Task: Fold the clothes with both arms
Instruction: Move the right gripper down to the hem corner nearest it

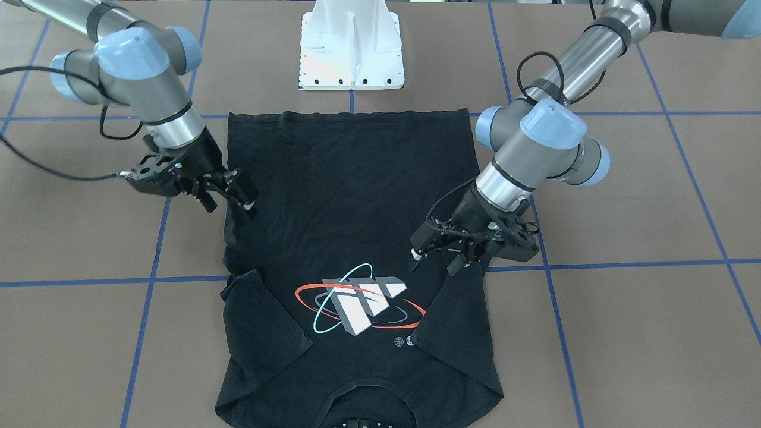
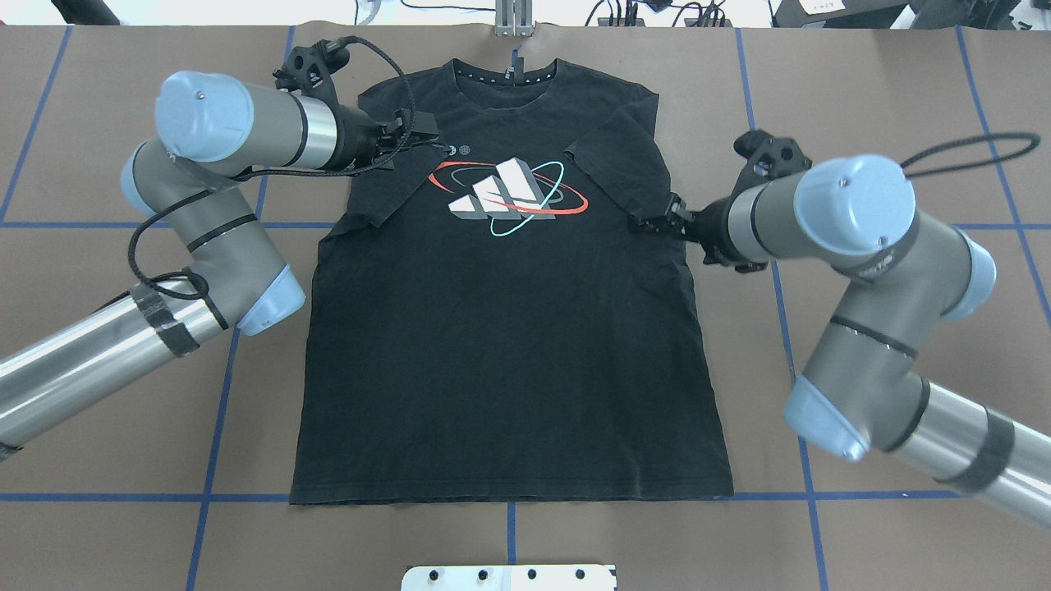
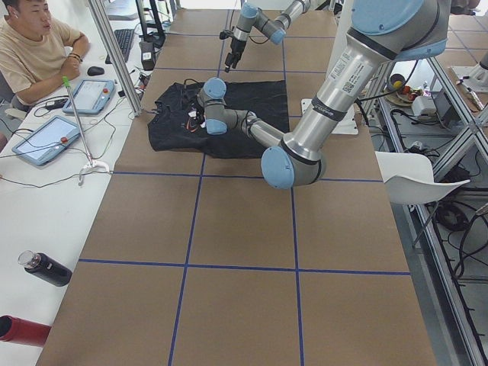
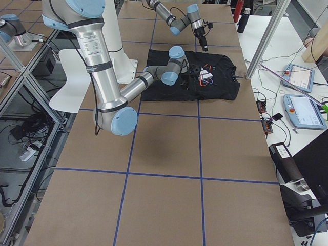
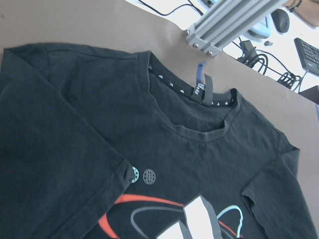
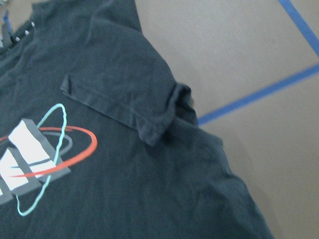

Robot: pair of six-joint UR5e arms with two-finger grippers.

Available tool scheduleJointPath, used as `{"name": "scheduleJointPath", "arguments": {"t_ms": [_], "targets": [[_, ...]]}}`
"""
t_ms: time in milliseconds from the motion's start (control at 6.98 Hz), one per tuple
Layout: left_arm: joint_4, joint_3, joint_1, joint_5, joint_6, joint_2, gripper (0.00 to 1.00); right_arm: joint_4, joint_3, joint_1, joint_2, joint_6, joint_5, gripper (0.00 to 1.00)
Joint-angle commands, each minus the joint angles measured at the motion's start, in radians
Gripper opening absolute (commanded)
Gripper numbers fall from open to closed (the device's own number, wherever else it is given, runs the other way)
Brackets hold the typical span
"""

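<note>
- T-shirt (image 1: 351, 196) is lying flat and print-up in the middle of the table (image 1: 642, 345). Its hem is pointing at the white pedestal base (image 1: 352, 53), and its collar (image 5: 199, 132) is facing away from the robot.
- Both sleeves are lying folded inward over the chest.
- The sleeve on the robot's left (image 1: 461, 321) is overlapping one of the small dots (image 5: 148, 176) beside the chest print (image 1: 362, 300).
- The sleeve on the robot's right (image 1: 261, 324) is stopping short of the print.
- left gripper (image 1: 436, 263) is hovering at the armpit end of its folded sleeve, with its fingers standing apart and no cloth between them.
- right gripper (image 1: 230, 208) is sitting over the shirt's side edge, between hem and sleeve, with its fingers also standing apart. The white-tipped finger is over the cloth and the other is just outside the edge. It's not touching the fabric.
- Blue tape lines (image 1: 630, 264) are running across the table under the shirt.
</note>
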Motion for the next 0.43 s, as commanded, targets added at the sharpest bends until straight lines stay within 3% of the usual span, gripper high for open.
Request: {"name": "scheduleJointPath", "arguments": {"t_ms": [0, 286], "targets": [[-0.011, -0.049, 0.004, -0.003, 0.001, 0.032, 1.0, -0.168, 0.222, -0.172, -0.14, 0.188, -0.108, 0.96], [-0.011, -0.058, 0.009, -0.035, 0.002, 0.038, 1.0, -0.17, 0.288, -0.363, -0.252, 0.321, -0.275, 0.96]]}}
